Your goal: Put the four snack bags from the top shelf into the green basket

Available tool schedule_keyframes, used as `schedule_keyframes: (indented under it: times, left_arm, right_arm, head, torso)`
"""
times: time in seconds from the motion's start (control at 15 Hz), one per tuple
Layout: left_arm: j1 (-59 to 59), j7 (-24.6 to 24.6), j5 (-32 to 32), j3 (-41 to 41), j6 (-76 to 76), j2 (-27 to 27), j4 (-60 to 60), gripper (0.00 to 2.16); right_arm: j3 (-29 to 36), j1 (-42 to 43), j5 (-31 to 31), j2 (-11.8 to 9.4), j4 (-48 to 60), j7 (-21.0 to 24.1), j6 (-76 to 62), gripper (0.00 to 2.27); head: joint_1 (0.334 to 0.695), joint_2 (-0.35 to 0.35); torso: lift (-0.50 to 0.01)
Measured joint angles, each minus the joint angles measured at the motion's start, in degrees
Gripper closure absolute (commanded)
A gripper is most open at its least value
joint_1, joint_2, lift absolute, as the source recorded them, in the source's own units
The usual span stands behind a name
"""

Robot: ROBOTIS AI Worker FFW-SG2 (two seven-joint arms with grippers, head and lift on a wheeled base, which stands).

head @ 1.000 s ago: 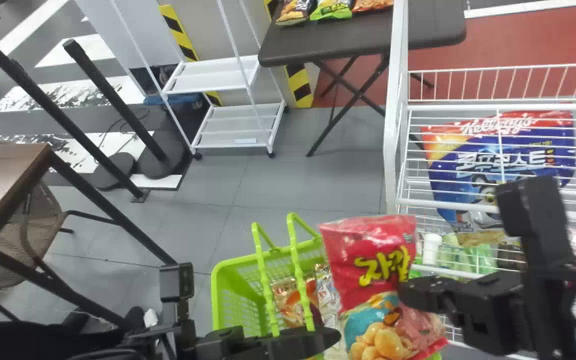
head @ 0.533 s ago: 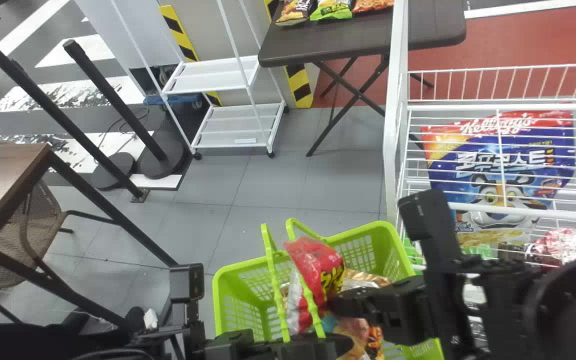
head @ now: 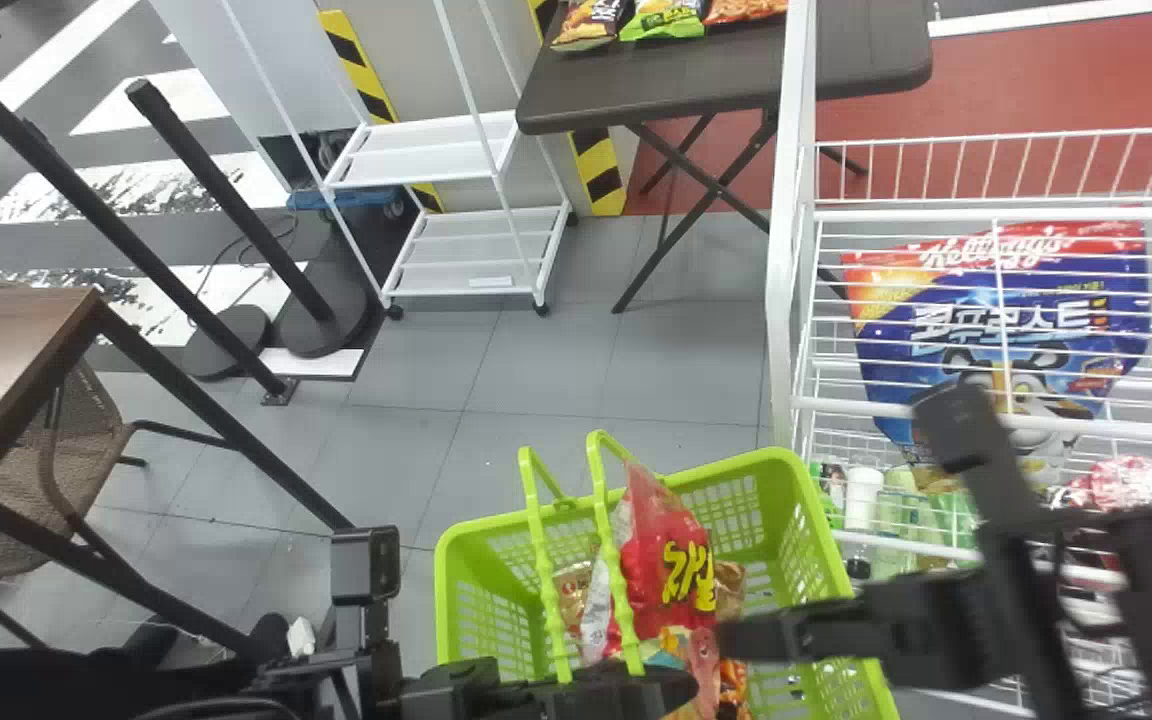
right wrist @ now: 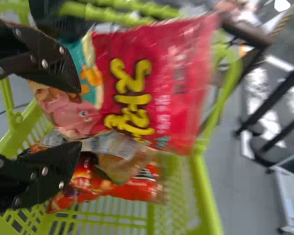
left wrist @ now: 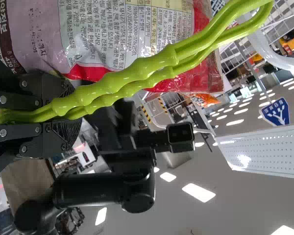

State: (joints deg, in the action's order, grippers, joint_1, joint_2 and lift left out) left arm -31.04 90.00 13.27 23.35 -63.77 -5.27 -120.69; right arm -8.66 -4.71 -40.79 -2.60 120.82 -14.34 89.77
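**Red snack bag let go in the green basket, by the look of it**

Nearest, at the bottom centre of the head view, the robot's left gripper is clamped on the basket's handles. Just past it the red bag stands tilted in the basket, its lower end among the other wrappers and its upper end leaning up beside the handles. An orange-red bag lies under it, and a pale bag shows at its left in the head view.

The right gripper has its fingers well apart. In the head view it sits over the basket, just right of the red bag's lower part; in its own wrist view one finger overlaps that end of the bag. Whether they touch cannot be told.

The step in hand appears to be the release, likely late in the task, though the bags overlap too much for a sure count. The next move calls for the right gripper to back out gently, without dragging the slick wrapper or tipping it against the handles.

Farther off, a white wire shelf at right holds a blue cereal bag. Farthest, at upper centre, more snack packets lie on a dark folding desk.
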Motion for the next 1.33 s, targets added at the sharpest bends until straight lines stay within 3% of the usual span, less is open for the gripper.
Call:
schedule_keyframes:
  times: [0.13, 0.27, 0.4, 0.47, 0.67, 0.87, 1.13, 1.2, 1.27, 1.33]
  left_arm:
    - [0.0, 0.0, 0.0, 0.2, 0.0, 0.0, 0.1, 2.15]
    - [0.0, 0.0, 0.0, 0.2, 0.0, 0.0, 0.1, 2.15]
    - [0.0, 0.0, 0.0, 0.2, 0.0, 0.1, 0.2, 2.15]
    - [0.0, 0.0, 0.0, 0.2, 0.1, 0.1, 0.3, 2.15]
    - [-0.1, 0.0, 0.0, 0.2, 0.2, 0.2, 0.5, 2.15]
    - [-0.2, 0.0, 0.0, 0.5, 0.2, 0.5, 0.6, 2.15]
    - [-0.1, 0.0, -0.1, 0.7, 0.7, 0.7, 1.3, 2.15]
    - [0.0, 0.0, -0.1, 0.8, 0.8, 0.7, 1.6, 2.15]
    - [0.1, 0.0, -0.1, 0.8, 0.9, 0.8, 1.7, 2.15]
    - [0.3, 0.0, -0.1, 0.8, 0.9, 0.9, 1.9, 2.15]
  right_arm:
    - [9.5, -2.8, 1.3, -0.5, 7.7, -0.2, 0.2, 0.02]
    - [17.0, -3.5, 6.4, -0.6, 11.5, 0.3, 0.0, 0.02]
    - [21.1, -2.1, 17.0, -0.7, 10.7, 2.1, -6.6, 0.02]
    - [21.6, -1.1, 22.5, -0.7, 8.7, 2.9, -12.0, 0.02]
    - [24.0, 5.0, 36.3, -0.7, -4.8, 3.5, -32.4, 0.02]
    - [27.9, 13.1, 41.8, -1.4, -20.1, 5.2, -44.8, 0.03]
    - [29.2, 21.4, 45.2, -5.2, -37.3, 9.1, -52.8, 0.05]
    - [29.1, 23.4, 45.6, -6.2, -41.6, 9.1, -55.1, 0.17]
    - [28.9, 25.0, 46.0, -7.0, -45.0, 8.7, -57.0, 0.56]
    - [28.6, 26.4, 46.4, -7.5, -48.2, 8.1, -58.5, 1.16]
  head:
    - [0.695, 0.332]
    - [0.695, 0.196]
    - [0.695, 0.043]
    - [0.695, -0.085]
    - [0.695, -0.244]
    - [0.695, -0.317]
    - [0.695, -0.350]
    - [0.695, -0.350]
    - [0.695, -0.350]
    - [0.695, -0.350]
  torso:
    - [0.000]
    - [0.000]
    - [0.000]
    - [0.000]
    - [0.000]
    - [0.000]
    - [0.000]
    - [0.000]
    - [0.000]
    - [0.000]
